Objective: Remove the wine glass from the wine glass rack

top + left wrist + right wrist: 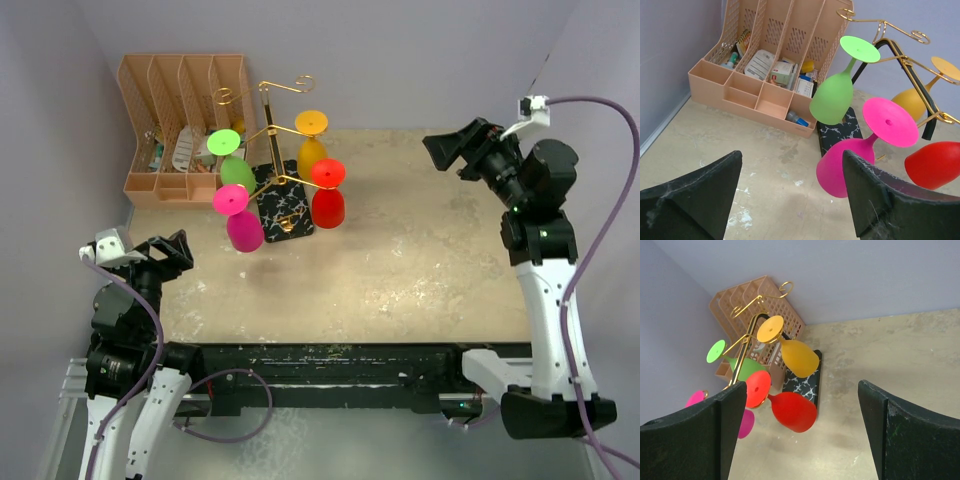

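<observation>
The wine glass rack (268, 130), a gold wire stand on a black white-veined base (290, 215), stands at the back left of the table. Several wine glasses hang upside down from its arms: green (237, 172), pink (244, 230), orange (311, 152) and red (329, 207). My left gripper (170, 250) is open, raised and left of the rack; in its wrist view the pink glass (845, 165) lies just beyond the right finger (875, 200). My right gripper (450, 150) hovers open to the right, apart from the rack, facing the red glass (792, 412) and orange glass (799, 357).
A tan slotted desk organiser (180, 120) holding small items stands against the back wall, left of the rack. Purple walls close off the left side and the back. The table's front edge (350, 345) runs along the black rail between the arm bases.
</observation>
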Robot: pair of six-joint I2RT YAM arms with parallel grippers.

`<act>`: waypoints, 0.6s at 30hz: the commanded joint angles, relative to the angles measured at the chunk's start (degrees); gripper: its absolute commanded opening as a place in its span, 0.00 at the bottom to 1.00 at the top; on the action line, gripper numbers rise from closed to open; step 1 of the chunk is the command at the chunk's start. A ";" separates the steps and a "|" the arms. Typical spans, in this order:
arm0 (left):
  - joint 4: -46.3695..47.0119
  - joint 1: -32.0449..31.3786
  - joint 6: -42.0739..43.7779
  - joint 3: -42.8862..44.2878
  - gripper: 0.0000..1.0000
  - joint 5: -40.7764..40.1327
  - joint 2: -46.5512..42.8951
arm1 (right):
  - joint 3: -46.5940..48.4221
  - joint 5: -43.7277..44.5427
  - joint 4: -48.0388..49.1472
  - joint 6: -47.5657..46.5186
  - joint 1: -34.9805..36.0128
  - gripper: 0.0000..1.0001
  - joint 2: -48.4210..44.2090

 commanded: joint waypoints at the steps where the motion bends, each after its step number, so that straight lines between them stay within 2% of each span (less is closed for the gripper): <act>1: 0.76 -0.55 1.19 0.94 0.89 -0.69 -0.52 | 2.98 -4.71 4.66 2.78 0.13 0.91 4.23; 3: 0.60 -0.55 2.13 1.48 1.00 -0.62 -0.39 | 5.01 -5.51 4.85 4.12 0.08 0.85 6.67; 11: 0.53 -0.55 3.44 2.03 0.99 -0.30 -0.53 | 16.15 -12.15 5.03 7.63 0.36 0.67 20.46; 18: 0.42 -0.55 3.95 1.89 0.99 0.49 -0.34 | 32.68 -8.88 -1.64 6.06 2.87 0.66 35.11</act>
